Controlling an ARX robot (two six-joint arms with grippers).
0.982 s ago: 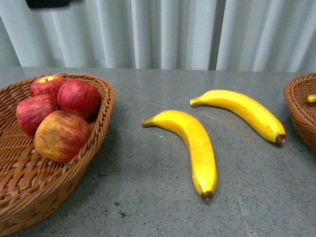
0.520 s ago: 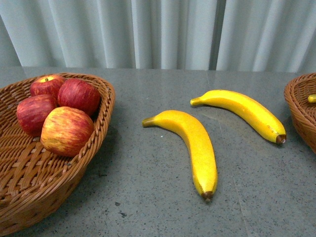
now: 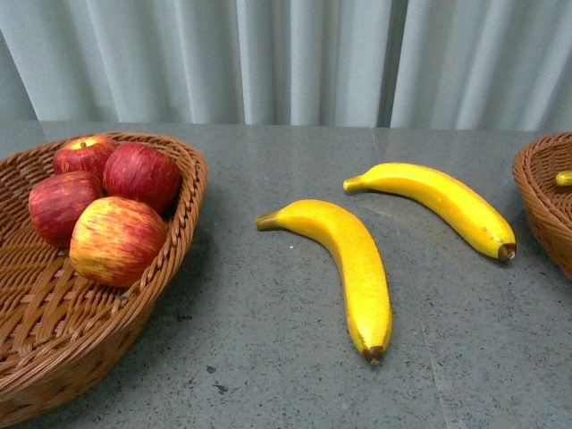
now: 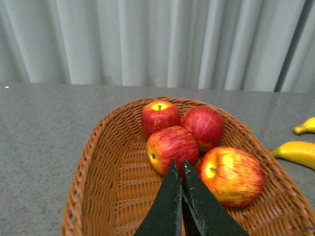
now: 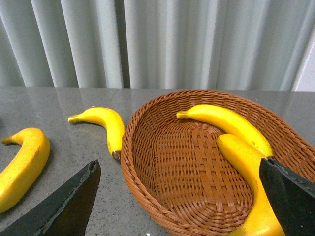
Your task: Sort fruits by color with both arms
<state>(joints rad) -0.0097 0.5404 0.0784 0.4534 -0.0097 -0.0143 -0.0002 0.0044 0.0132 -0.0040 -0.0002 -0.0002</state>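
My left pincer sat closed, empty, four apples just ahead; my right pincer gaped wide (gripping nothing) beside two bananas.

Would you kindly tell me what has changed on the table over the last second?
The streaked apple in the left basket rolled slightly rightward, then settled. A dark shape at the front view's top left edge has left the picture. The other apples, the near banana and the far banana on the table stayed put.
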